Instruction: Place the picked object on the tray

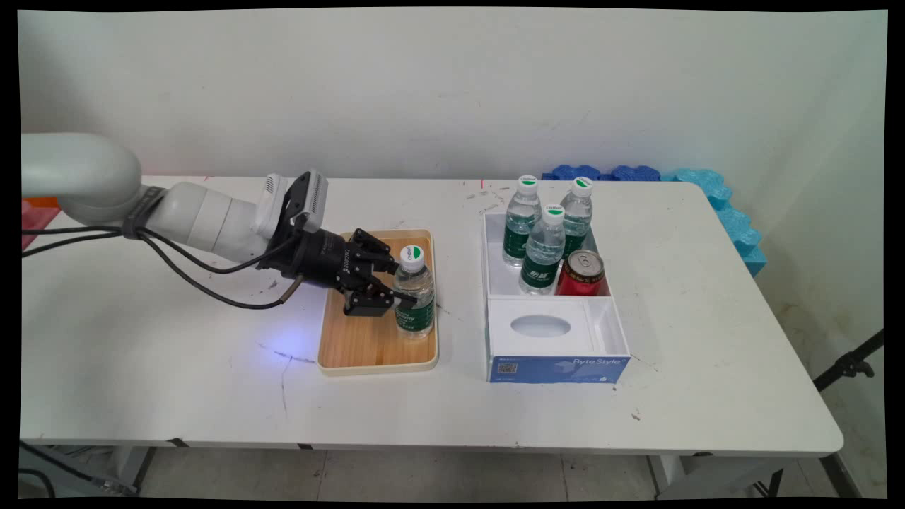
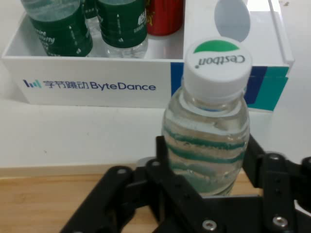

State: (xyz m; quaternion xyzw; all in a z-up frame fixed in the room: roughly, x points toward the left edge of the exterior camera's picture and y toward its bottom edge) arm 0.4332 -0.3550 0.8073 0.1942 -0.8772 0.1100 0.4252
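A clear water bottle [image 1: 414, 300] with a green label and a white cap stands upright on a wooden tray [image 1: 353, 353], near its right rim. My black gripper [image 1: 399, 286] reaches it from the left, tilted downward, and is shut on its body below the cap. In the hand view the bottle [image 2: 209, 141] rises between the two fingers, which press on both its sides, and my gripper [image 2: 207, 148] hovers over the tray [image 2: 48, 194].
Right of the tray stands a white and blue box [image 1: 558, 367] holding three water bottles [image 1: 543, 247] and a red can [image 1: 582, 272] in its far compartment. Blue foam pieces [image 1: 707, 184] lie along the table's far right corner. Black cables hang from the arm.
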